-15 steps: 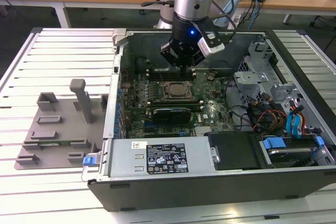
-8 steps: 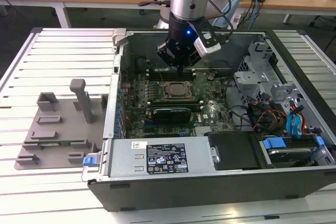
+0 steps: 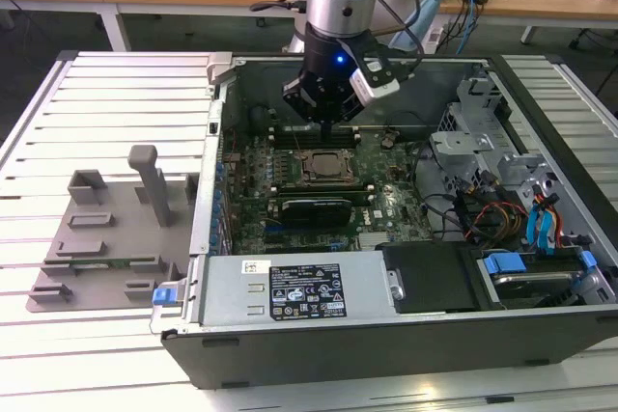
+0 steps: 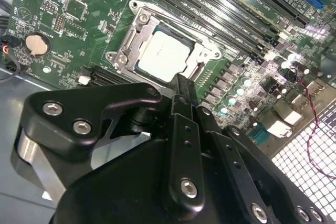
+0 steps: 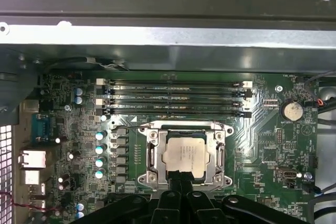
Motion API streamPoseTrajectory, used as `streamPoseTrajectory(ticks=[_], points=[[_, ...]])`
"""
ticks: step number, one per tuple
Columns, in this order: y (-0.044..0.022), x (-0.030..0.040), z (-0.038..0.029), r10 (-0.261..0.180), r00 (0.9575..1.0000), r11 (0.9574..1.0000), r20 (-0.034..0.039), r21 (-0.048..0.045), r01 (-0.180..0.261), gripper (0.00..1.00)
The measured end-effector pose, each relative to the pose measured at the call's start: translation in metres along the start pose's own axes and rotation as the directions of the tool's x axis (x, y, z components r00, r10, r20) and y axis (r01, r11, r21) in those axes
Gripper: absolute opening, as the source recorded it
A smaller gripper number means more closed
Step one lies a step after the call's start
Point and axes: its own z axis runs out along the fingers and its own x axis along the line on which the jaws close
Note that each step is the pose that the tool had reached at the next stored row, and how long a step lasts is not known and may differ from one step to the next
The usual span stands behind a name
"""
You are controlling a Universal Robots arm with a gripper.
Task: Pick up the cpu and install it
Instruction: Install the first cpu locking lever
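Note:
The cpu [image 3: 322,167] lies flat in the black-framed motherboard socket [image 3: 301,177] inside the open computer case, silver top up. Both wrist views show the cpu [image 4: 163,56] [image 5: 185,153] seated inside the metal socket frame [image 4: 142,24] [image 5: 152,150]. My gripper [image 3: 328,128] hangs just above the socket, apart from the chip. Its fingers [image 4: 181,90] are pressed together with nothing between them, and my gripper [image 5: 181,178] points down at the cpu.
A grey plastic tray fixture [image 3: 106,229] stands on the slatted table at the exterior view's left. Memory slots [image 5: 176,98] run beside the socket. A power supply [image 3: 290,291] sits at the case front, with cables and drive bays [image 3: 502,200] at the right.

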Motion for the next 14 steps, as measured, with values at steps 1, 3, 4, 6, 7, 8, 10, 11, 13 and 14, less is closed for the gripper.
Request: streamPoseTrajectory(ticks=[1, 3, 4, 6, 7, 8, 10, 11, 13, 14], points=[[0.0, 0.0004, 0.0, 0.0, 1.0, 1.0, 0.0, 0.0, 0.0, 0.11], [0.0, 0.0014, 0.0, 0.0, 1.0, 1.0, 0.0, 0.0, 0.0, 0.11], [0.0, 0.0028, 0.0, 0.0, 1.0, 1.0, 0.0, 0.0, 0.0, 0.11], [0.0005, 0.0072, 0.0, 0.0, 1.0, 1.0, -0.0001, 0.0001, 0.0, 0.11], [0.0009, 0.0098, 0.0, 0.0, 1.0, 1.0, -0.0001, 0.0001, 0.0, 0.11], [0.0019, 0.0146, 0.0001, 0.0, 1.0, 1.0, 0.0, 0.0001, 0.0, 0.11], [0.0029, 0.0205, 0.0001, 0.0, 1.0, 1.0, 0.0, 0.0, 0.0, 0.11], [0.0035, 0.0251, 0.0003, 0.0, 1.0, 1.0, 0.0001, -0.0001, 0.0, 0.11], [0.0037, 0.0325, 0.0003, 0.0, 1.0, 1.0, 0.0, 0.0, 0.0, 0.11], [0.0037, 0.0342, 0.0004, 0.0, 1.0, 1.0, 0.0, -0.0001, 0.0, 0.11]])
